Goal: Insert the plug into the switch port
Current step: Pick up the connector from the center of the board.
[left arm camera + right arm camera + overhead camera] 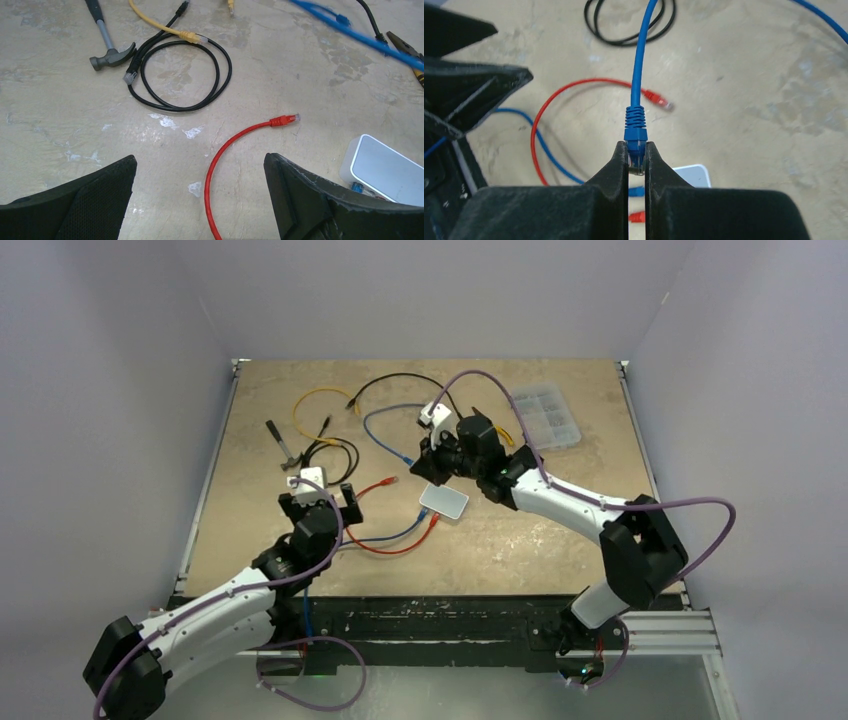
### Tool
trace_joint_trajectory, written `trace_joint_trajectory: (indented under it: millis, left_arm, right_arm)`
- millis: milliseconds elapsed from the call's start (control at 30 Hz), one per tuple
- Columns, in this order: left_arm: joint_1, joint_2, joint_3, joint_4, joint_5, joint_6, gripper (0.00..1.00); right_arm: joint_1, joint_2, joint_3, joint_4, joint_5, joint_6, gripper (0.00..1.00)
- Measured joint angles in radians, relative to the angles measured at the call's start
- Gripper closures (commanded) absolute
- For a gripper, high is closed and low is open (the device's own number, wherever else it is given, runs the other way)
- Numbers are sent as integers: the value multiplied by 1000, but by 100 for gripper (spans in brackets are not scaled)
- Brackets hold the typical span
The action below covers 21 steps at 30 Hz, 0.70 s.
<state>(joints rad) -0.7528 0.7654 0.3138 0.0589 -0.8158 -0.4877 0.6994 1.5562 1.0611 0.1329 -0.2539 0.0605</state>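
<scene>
The right tool (636, 152) is closed on the clear end of the blue plug (635, 135), with the cable projecting past its fingertips. This holds the plug high above the worktop, not yet aligned with a port. The left tool (200, 172) stands wide open and empty nearby, probably to take over the blue plug.

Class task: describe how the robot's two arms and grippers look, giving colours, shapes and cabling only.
The left arm and right arm have white shells and black joints, with a purple cable looping loosely along each. The left gripper and right gripper each have two black wedge-shaped fingers. A white camera block tops each wrist.
</scene>
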Motion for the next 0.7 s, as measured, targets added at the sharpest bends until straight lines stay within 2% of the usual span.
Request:
trace_joint_trajectory:
  millis: [200,433,600,700]
  left_arm:
    - [0,-27,-15,44,69,52,4]
    - [0,-87,-47,135,291,140,6]
    - [0,-126,-33,146,400,106,6]
    - [0,-98,56,86,460,63,8]
  right_arm:
    - [0,-27,-45,-16,-70,-7,100]
    - [0,-129,-94,-12,-80,-86,100]
    - [14,-182,-154,-13,-46,-168,100]
    - [50,-209,-188,3,-10,-238,100]
